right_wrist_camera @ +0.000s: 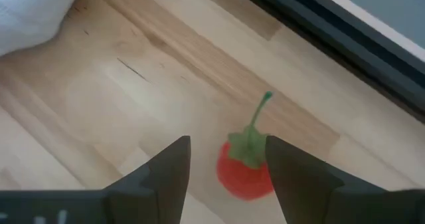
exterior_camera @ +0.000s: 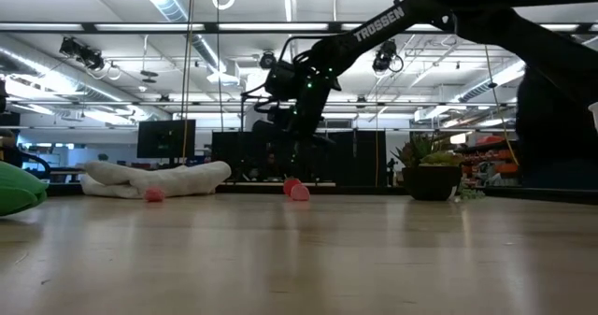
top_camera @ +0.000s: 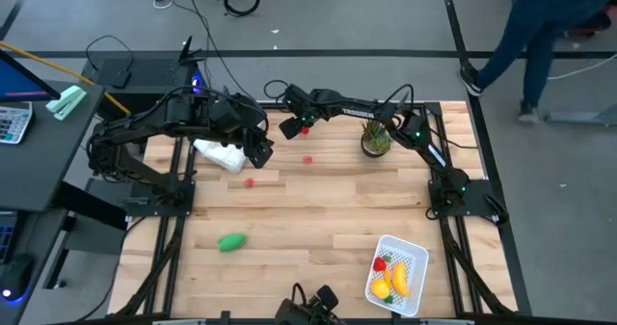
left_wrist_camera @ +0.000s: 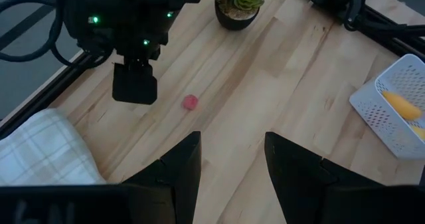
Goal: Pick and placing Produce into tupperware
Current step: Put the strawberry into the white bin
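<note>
The left gripper point(top_camera: 260, 153) waits open and empty over the worktop point(top_camera: 318, 209), beside the white cloth point(top_camera: 220, 155). The right gripper point(right_wrist_camera: 227, 159) hovers open, empty, the red stemmed tomato point(right_wrist_camera: 244, 171) directly beneath, between its fingers. Best lower straight and close gently around its body, then carry it to the tupperware point(top_camera: 413, 252).

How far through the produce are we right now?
Done: the tupperware holds a banana, a yellow-orange piece and a red piece. In hand: the right gripper is open over a red stemmed piece by the table's far edge, not gripping yet. Left: two small red pieces and the green piece. The left gripper is open and empty.
</note>
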Tool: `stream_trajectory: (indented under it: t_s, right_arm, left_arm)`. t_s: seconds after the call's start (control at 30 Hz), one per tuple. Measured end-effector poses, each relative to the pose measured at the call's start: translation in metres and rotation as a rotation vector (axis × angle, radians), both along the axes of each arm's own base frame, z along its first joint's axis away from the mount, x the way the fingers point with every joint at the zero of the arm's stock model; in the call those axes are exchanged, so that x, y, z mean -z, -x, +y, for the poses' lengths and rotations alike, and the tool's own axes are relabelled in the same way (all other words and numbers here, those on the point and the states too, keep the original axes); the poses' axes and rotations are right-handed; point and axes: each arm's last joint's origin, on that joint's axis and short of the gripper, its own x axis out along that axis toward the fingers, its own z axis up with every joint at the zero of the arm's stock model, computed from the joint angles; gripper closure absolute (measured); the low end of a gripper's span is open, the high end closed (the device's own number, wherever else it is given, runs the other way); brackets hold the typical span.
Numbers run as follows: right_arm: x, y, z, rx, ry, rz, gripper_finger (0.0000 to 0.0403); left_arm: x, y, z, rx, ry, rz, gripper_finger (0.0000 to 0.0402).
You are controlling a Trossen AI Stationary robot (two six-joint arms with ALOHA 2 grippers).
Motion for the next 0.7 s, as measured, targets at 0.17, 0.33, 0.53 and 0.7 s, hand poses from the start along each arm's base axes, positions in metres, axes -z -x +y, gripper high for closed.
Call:
stream_trajectory:
  t_s: [0.17, 0.33, 0.53, 0.7]
  right_arm:
    - [-0.0012, -0.0012, -0.0013, 0.013, 0.015, -0.015, 0.0199]
    - [0.0001, -0.0009, -0.0011, -0.015, 0.025, 0.002, 0.0199]
    - [-0.0008, -0.0023, -0.0026, -0.028, 0.042, -0.011, 0.0216]
    - [-0.0012, -0.0033, -0.0040, -0.081, 0.065, -0.013, 0.0263]
  left_arm:
    - [0.0000, 0.0000, 0.0000, 0.000, 0.000, 0.000, 0.0230]
    - [0.0000, 0.0000, 0.0000, 0.007, -0.006, 0.003, 0.0230]
    - [0.0000, 0.0000, 0.0002, 0.007, -0.007, 0.003, 0.0230]
    - [0.0000, 0.0000, 0.0002, 0.007, -0.007, 0.003, 0.0230]
